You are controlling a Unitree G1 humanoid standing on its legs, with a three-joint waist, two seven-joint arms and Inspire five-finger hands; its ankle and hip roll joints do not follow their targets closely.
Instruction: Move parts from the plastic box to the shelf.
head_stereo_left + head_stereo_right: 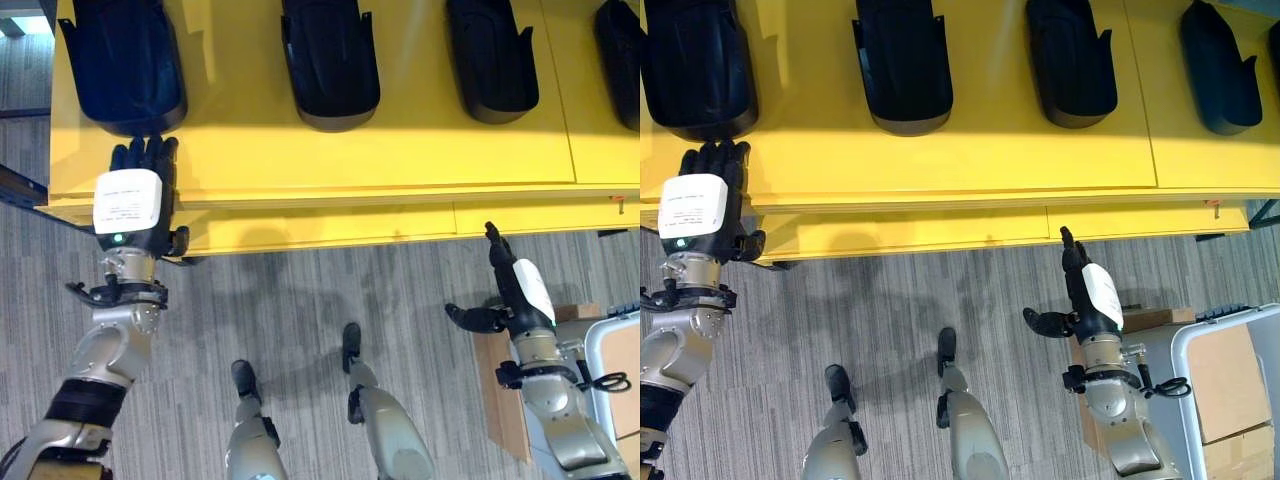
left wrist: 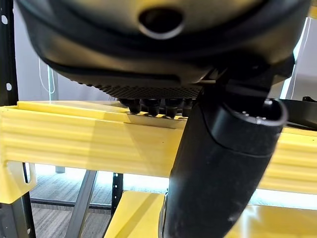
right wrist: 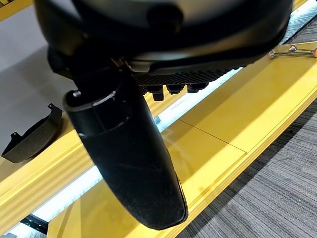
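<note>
Several black plastic parts lie in a row on the yellow shelf: the leftmost part, a second, a third and one at the right edge. My left hand lies flat on the shelf's front left corner with its fingers straight. Its fingertips reach the near end of the leftmost part and it holds nothing. My right hand hangs open over the floor just before the shelf's front edge, thumb spread, empty. The grey plastic box stands at the lower right, beside my right arm.
Brown cardboard lies inside the box, and a brown block sits on the floor under my right forearm. Grey carpet runs along the shelf's front. A lower yellow shelf level shows in the right wrist view, with a black part above it.
</note>
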